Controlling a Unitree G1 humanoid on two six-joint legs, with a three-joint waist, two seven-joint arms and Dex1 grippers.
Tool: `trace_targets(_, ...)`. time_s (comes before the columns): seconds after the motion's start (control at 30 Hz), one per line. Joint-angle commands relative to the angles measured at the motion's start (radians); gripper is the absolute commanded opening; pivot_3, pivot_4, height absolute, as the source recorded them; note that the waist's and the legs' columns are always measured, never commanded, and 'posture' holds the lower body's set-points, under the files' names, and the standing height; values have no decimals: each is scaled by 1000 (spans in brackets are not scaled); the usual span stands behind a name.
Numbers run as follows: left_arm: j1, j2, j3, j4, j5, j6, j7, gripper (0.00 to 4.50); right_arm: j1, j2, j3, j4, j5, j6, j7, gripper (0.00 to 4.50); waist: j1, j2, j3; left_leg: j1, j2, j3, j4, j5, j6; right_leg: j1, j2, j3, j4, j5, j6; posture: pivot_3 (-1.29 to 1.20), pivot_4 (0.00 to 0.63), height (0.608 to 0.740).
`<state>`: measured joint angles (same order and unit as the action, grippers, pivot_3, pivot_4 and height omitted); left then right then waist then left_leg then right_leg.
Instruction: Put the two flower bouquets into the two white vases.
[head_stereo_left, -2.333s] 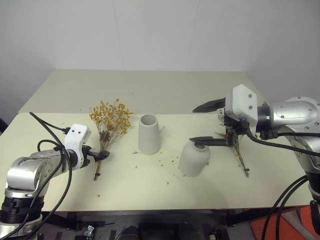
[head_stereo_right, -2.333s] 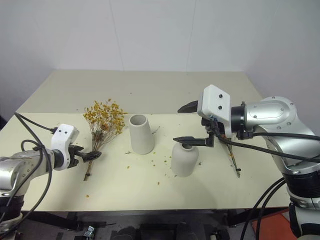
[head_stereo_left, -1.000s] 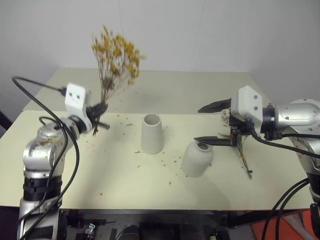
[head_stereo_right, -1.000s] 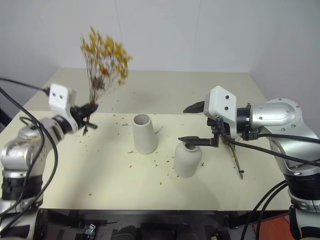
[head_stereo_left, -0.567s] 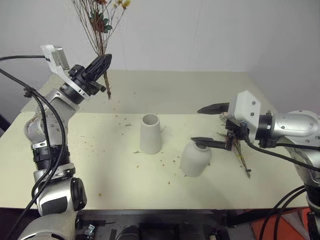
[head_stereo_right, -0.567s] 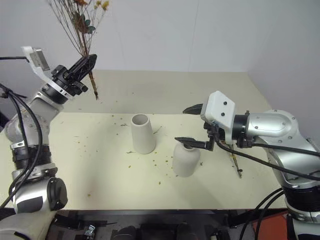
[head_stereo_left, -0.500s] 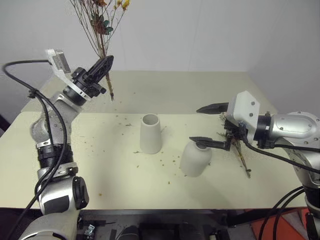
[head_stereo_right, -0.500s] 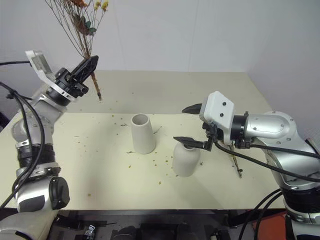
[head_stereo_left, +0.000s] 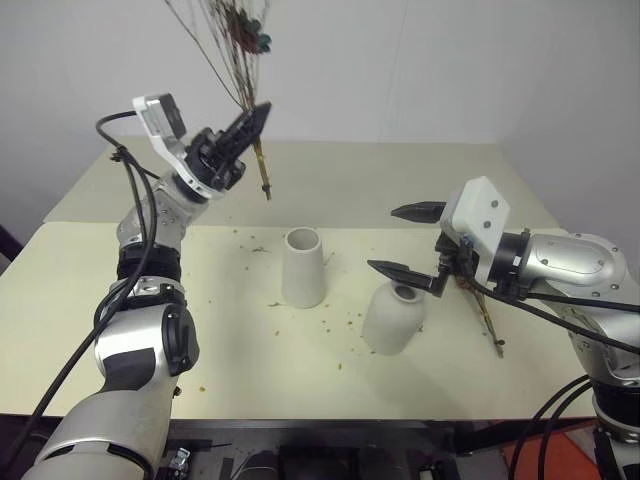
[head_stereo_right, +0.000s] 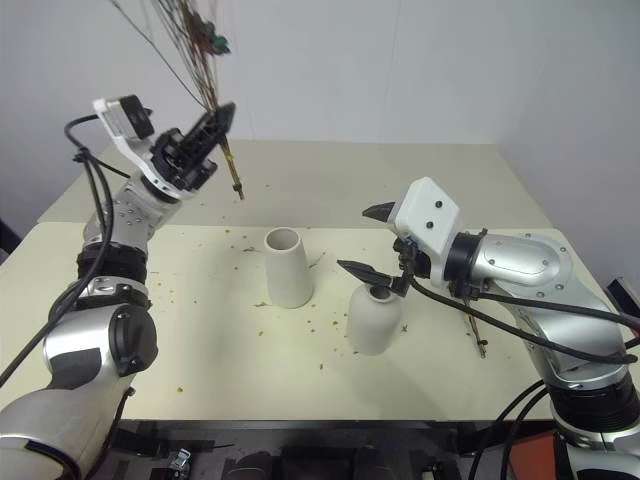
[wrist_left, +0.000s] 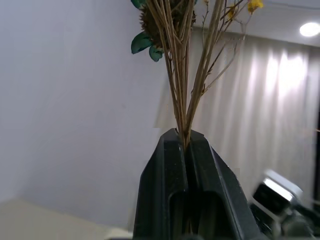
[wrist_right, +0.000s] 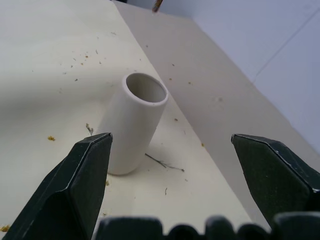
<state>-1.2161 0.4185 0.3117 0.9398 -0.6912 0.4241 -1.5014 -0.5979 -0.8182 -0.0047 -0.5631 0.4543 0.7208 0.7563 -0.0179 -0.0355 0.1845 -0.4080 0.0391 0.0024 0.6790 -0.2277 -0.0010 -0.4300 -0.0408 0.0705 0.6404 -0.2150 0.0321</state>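
Note:
My left gripper (head_stereo_left: 258, 112) is raised high at the back left, shut on the thin stems of the yellow bouquet (head_stereo_left: 235, 40). The stem ends (head_stereo_left: 266, 190) hang in the air behind and left of the tall white vase (head_stereo_left: 302, 267); the blossoms run off the top edge. In the left wrist view the fingers (wrist_left: 167, 165) pinch the stems (wrist_left: 182, 75). The squat white vase (head_stereo_left: 392, 318) stands right of the tall one. My right gripper (head_stereo_left: 400, 240) hovers open just above and behind the squat vase. The second bouquet (head_stereo_left: 488, 322) lies on the table, partly hidden behind my right arm.
Both vases stand on a cream table (head_stereo_left: 240, 350) strewn with small flower crumbs (head_stereo_left: 340, 320). A second table section (head_stereo_left: 360, 180) joins it behind, up to a white wall. The right wrist view looks past the open fingers at the tall vase (wrist_right: 135, 125).
My left arm has swung the yellow bouquet to the right, closer to the tall vase, with the wrist turning. The right gripper has turned a little and stays open over the squat vase.

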Motion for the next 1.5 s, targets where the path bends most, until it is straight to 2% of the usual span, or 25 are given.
trace_targets(0.03,-41,-3,-25,63,55,-48,-63,32,-33,-9,-3,-42,2,43,-26,4500,-3,0,0,0,0,0,0,0,0,0,0,0,0,0,0,0,150,740)
trace_targets(0.27,-81,-32,38,190,56,-111,-94,32,-43,3,-6,-66,19,76,-32,4500,0,0,0,-4,0,-1,0,0,0,-4,0,0,1,0,0,0,150,740)
trace_targets(0.43,-89,-55,40,226,88,-148,-113,32,-45,-4,-6,-69,21,90,-27,4500,1,0,0,-8,0,-1,1,0,0,-7,0,0,1,0,0,0,150,740)
trace_targets(0.77,-65,-123,35,233,135,-216,-108,32,-36,-5,-21,-88,32,107,-37,4500,1,0,0,-8,0,-1,1,0,0,-7,0,0,1,0,0,0,150,740)
trace_targets(1.13,-36,-135,14,254,202,-284,-113,32,-40,1,-24,-96,43,118,-58,4500,0,0,0,-8,-1,-1,1,0,0,-8,0,0,2,0,0,0,150,740)
trace_targets(1.5,17,-148,9,243,197,-328,-113,32,-24,-4,-30,-99,33,95,-61,4500,0,0,0,-8,-1,-2,1,0,0,-8,0,0,2,0,0,0,150,740)
